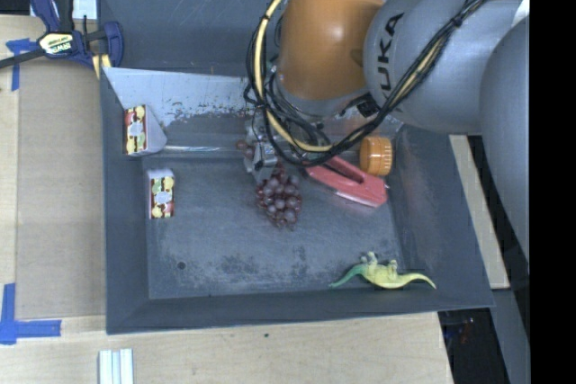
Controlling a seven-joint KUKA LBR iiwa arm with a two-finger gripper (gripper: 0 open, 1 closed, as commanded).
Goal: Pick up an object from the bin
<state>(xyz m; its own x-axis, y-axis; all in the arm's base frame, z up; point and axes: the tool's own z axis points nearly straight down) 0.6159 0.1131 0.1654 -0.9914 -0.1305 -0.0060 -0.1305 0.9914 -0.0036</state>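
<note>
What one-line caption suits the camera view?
Gripper poised above a bunch of dark grapes mid-bin, pink block beside.

Black letters "UKA" stand on the grey arm [392,39], upper right of the frame. Print on the two small packets [135,129] [161,194] at left is unreadable.

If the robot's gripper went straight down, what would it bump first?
Probably the bunch of dark purple grapes in the middle of the bin; the gripper points down at its upper edge. Depth is hard to judge from this view, so it could slip past onto the bin floor.
</note>
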